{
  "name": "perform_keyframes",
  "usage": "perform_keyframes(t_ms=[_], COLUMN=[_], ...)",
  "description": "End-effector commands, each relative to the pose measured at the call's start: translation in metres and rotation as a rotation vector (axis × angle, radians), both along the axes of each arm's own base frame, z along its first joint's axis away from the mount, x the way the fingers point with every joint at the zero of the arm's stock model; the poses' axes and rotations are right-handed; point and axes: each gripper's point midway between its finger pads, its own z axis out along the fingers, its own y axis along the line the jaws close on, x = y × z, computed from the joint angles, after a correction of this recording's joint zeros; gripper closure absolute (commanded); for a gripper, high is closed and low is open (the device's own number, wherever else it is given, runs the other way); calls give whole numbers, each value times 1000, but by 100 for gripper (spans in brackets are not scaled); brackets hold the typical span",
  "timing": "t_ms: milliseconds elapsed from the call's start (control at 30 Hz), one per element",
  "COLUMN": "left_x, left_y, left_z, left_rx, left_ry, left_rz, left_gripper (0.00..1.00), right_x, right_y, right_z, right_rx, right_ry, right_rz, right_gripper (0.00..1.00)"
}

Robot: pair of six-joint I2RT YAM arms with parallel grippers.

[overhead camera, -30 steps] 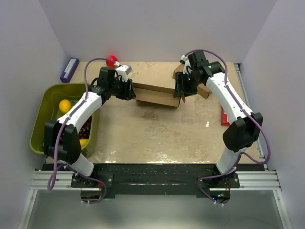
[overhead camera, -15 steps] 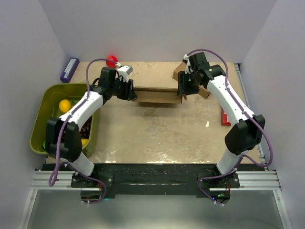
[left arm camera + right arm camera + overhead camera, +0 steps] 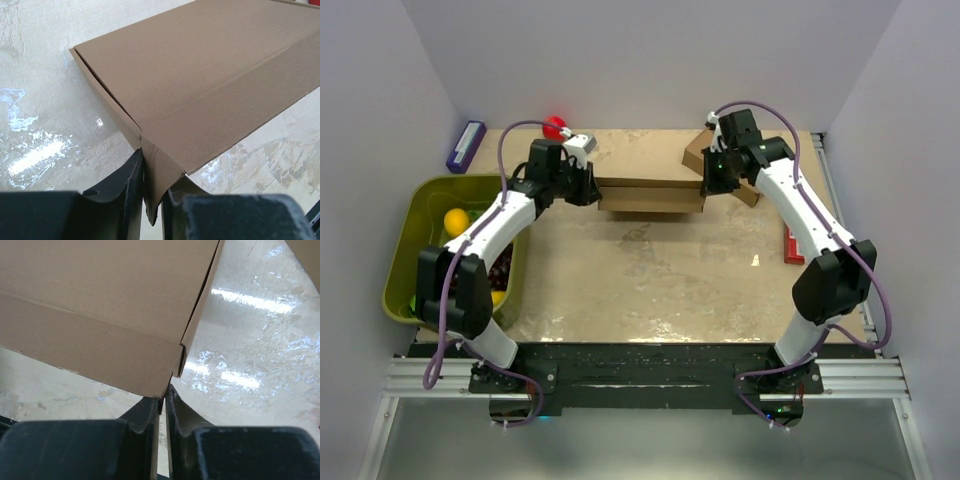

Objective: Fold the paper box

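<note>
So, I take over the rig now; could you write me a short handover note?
Left tool: shut on the left end corner of the paper box.
Right tool: shut on its right end corner.
Box: far middle of the table, between the arms; a second carton lies beyond it, partly hidden by the right arm.
Done: it looks like a shallow closed carton, top panel folded over.
Left: probably check the end flaps and release; whether they are tucked I cannot tell.

Shallow brown paper box (image 3: 652, 197), far-centre
</note>
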Motion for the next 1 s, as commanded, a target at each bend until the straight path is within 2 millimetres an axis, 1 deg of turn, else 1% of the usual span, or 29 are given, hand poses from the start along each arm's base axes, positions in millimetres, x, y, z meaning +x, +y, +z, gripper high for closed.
perform_keyframes(t_ms=[0,33,67,133,167,200,233,367,400,433,467,500,533,567,600,633,667,700,733,833,900,967], left_x=[-4,-7,-9,-16,-19,-24,-27,-43,-52,-56,-60,-66,-70,-75,-80,-84,-87,-90,-95,-100,-101,-101], left_y=[-26,-27,-28,-31,-31,-32,-32,-32,-33,-34,-34,-35,-34,-33,-34,-33,-32,-32,-31,-29,-28,-28], left_z=[40,46,50,57,59,60,63,70,69,75,77,78,85,87,91,98,101,103,107,105,102,100], left_rx=[-135,-145,-156,-173,-177,-183,-187,-193,-205,-212,-219,-227,-232,-233,-239,-245,-247,-251,-254,-250,-245,-243], left_ry=[-51,-58,-56,-51,-48,-33,-31,-11,18,16,25,41,33,44,45,33,31,30,22,24,24,21], left_rz=[-99,-105,-109,-130,-136,-148,-154,-179,-202,-213,-221,-231,-237,-240,-248,-253,-253,-257,-260,-261,-257,-255], left_gripper=[86,88,92,96,99,100,100,100,100,100,100,100,100,100,100,99,96,95,94,85,83,70], right_x=[-14,-19,-22,-33,-36,-41,-48,-68,-72,-78,-84,-88,-93,-97,-102,-107,-111,-117,-118,-122,-122,-120], right_y=[18,18,19,22,23,24,24,27,28,29,31,31,30,29,30,30,31,35,37,40,40,42], right_z=[32,33,35,40,41,42,44,49,49,50,55,56,56,57,54,52,54,49,50,47,49,53], right_rx=[86,93,101,126,134,142,156,199,210,222,247,252,252,255,266,271,284,311,326,356,367,379], right_ry=[-33,-17,-11,12,20,30,45,81,94,109,113,123,141,143,166,182,185,218,217,239,241,231], right_rz=[86,92,101,118,127,133,143,162,162,168,181,185,185,185,188,188,192,194,197,191,179,172], right_gripper=[96,98,100,100,100,100,100,100,100,100,100,100,100,100,100,100,100,100,100,100,100,100])
